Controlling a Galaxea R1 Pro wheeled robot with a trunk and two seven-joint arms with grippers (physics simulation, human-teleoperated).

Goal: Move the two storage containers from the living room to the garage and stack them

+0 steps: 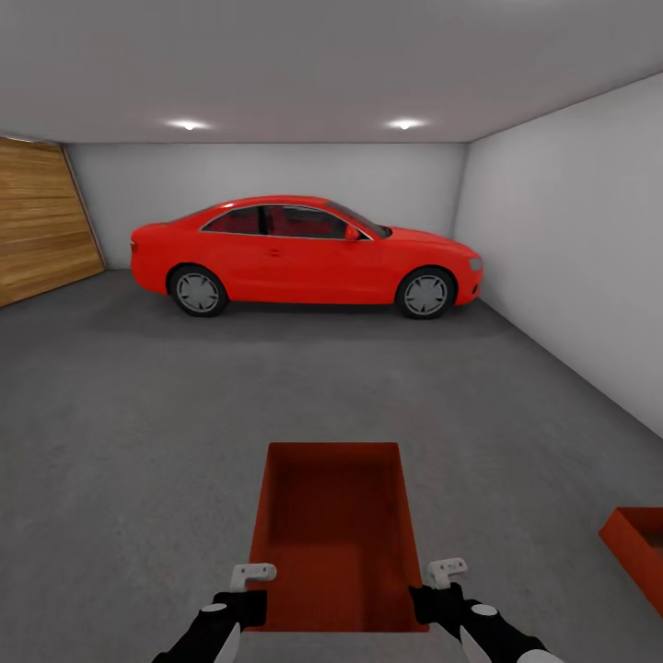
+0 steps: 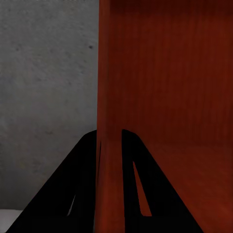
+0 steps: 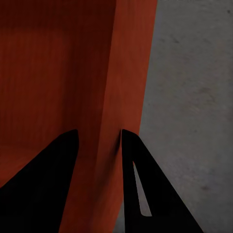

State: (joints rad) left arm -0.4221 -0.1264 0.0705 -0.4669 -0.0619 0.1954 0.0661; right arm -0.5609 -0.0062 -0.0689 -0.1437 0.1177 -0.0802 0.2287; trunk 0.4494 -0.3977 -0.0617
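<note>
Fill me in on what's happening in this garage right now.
The robot holds an orange-red storage container in front of it with both arms. The left gripper pinches the bin's left wall and the right gripper pinches its right wall. The second container sits on the grey concrete floor off to the right. A red car is parked by the back wall.

no readable text, labels, brands, numbers or signs anywhere, red car [image 1: 304, 253] at the far wall bears no legible plate or badge, orange-red container [image 1: 333, 543] near the robot has plain ribbed walls, unmarked
</note>
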